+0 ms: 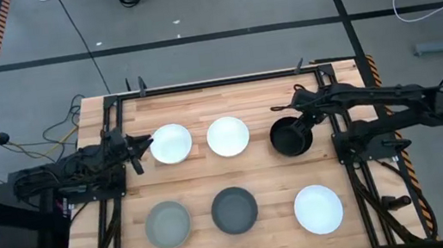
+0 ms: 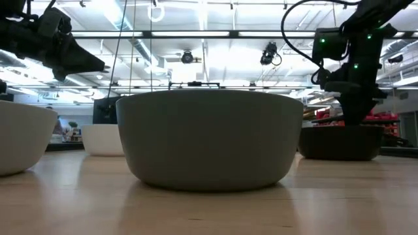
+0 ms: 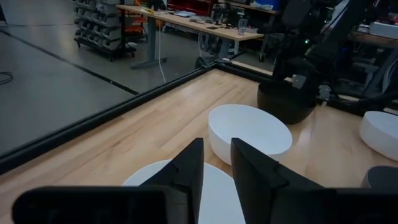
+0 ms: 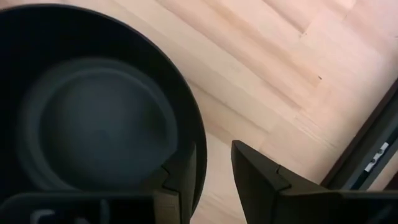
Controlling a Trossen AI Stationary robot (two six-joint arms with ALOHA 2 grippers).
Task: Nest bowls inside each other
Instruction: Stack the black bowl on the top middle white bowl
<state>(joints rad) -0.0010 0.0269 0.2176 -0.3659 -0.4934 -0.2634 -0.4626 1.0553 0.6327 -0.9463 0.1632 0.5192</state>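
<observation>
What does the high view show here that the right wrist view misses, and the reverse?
Only the high view shows all six bowls: three white ones, the light grey bowl, the dark grey bowl, and the left gripper at a white bowl's rim. Only the right wrist view shows the right gripper straddling the black bowl's rim, one finger inside, one outside. Both show the black bowl, the right gripper and the table.

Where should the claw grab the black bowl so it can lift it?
Probably by the rim, coming straight down from above. The black bowl sits upright with a thin wall, so one finger fits inside and one outside. The right claw is already placed like that, astride the rim on the side nearest the table's right edge.
</observation>
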